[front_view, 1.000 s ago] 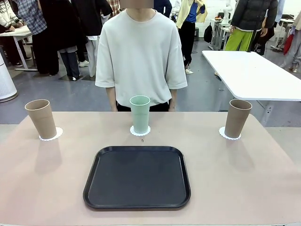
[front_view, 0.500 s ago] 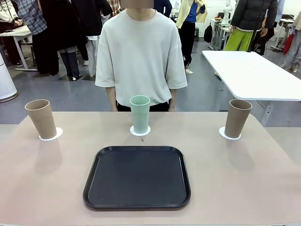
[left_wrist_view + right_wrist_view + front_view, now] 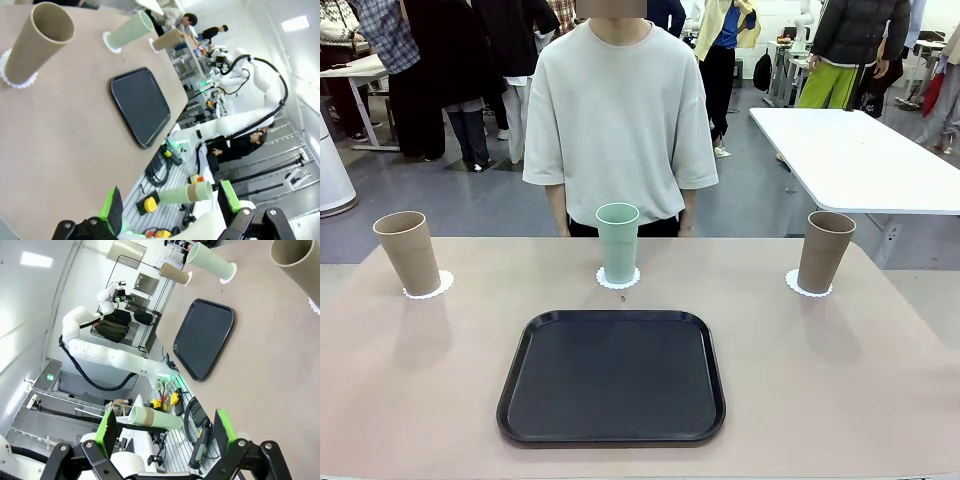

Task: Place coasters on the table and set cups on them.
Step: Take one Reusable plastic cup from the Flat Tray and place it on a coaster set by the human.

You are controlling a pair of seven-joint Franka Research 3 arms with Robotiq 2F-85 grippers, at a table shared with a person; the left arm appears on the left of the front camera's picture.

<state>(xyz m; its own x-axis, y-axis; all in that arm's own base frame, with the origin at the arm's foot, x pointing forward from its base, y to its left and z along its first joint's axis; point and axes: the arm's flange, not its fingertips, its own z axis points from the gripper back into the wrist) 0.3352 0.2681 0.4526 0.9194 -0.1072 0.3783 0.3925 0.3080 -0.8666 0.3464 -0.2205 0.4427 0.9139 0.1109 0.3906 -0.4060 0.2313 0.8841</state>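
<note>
Three cups stand upright on white lacy coasters along the far side of the beige-pink table (image 3: 880, 380). A tan cup (image 3: 408, 252) is on the left coaster (image 3: 432, 289), the mint cup (image 3: 618, 242) on the middle coaster (image 3: 618, 281), and a tan cup (image 3: 825, 251) on the right coaster (image 3: 802, 288). My left gripper (image 3: 170, 205) is open, off the table's near edge, far from the nearest tan cup (image 3: 37, 42). My right gripper (image 3: 166, 432) is open too, well back from the tan cup (image 3: 295, 257) at its side. Neither holds anything.
An empty black square tray (image 3: 612, 375) lies in the middle near the front edge. A person in a pale shirt (image 3: 620, 130) stands behind the mint cup, arms down. A small dark speck (image 3: 625, 297) lies by the middle coaster. A white table (image 3: 860, 160) stands at the back right.
</note>
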